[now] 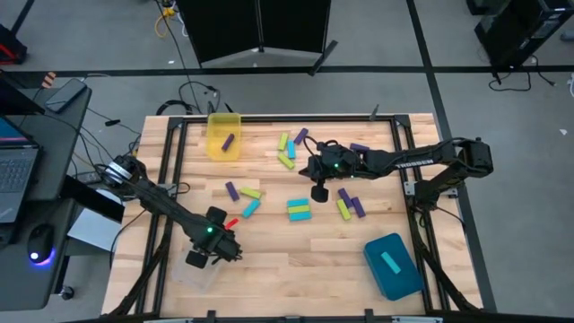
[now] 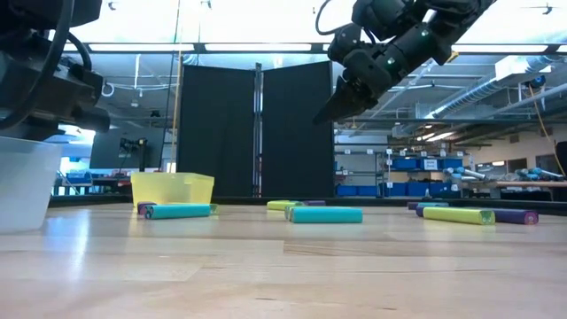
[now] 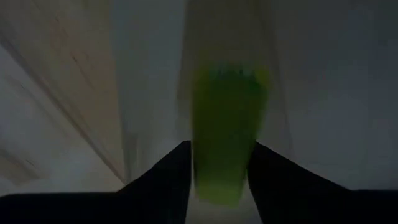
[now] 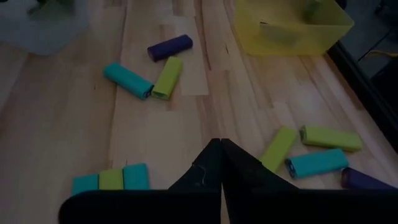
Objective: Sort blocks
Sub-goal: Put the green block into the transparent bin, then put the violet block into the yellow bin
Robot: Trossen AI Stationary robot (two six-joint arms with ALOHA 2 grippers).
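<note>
My left gripper (image 1: 215,247) is at the table's near left, over a clear bin (image 1: 199,272), opening to let go of a yellow-green block (image 3: 227,137). My right gripper (image 1: 319,190) hangs high above the table's middle (image 2: 339,104), shut and empty (image 4: 221,149). Loose purple, yellow-green and cyan blocks lie flat on the wood: a group at the far middle (image 1: 289,149), three near the middle left (image 1: 244,197), a side-by-side trio (image 1: 299,210), and three to its right (image 1: 350,207). My left gripper is releasing the yellow-green block between its two fingers (image 3: 171,177), which lie along its long sides (image 3: 200,168). The block's far end (image 3: 229,78) sticks out past the fingertips over the clear bin's inside. The block is blurred in the wrist view.
A yellow bin (image 1: 224,135) at the far left holds a purple block (image 1: 229,141). A teal bin (image 1: 392,266) at the near right holds a cyan block (image 1: 390,260). The clear bin also shows in the low view (image 2: 22,182). Black frame rails run along the table's edges.
</note>
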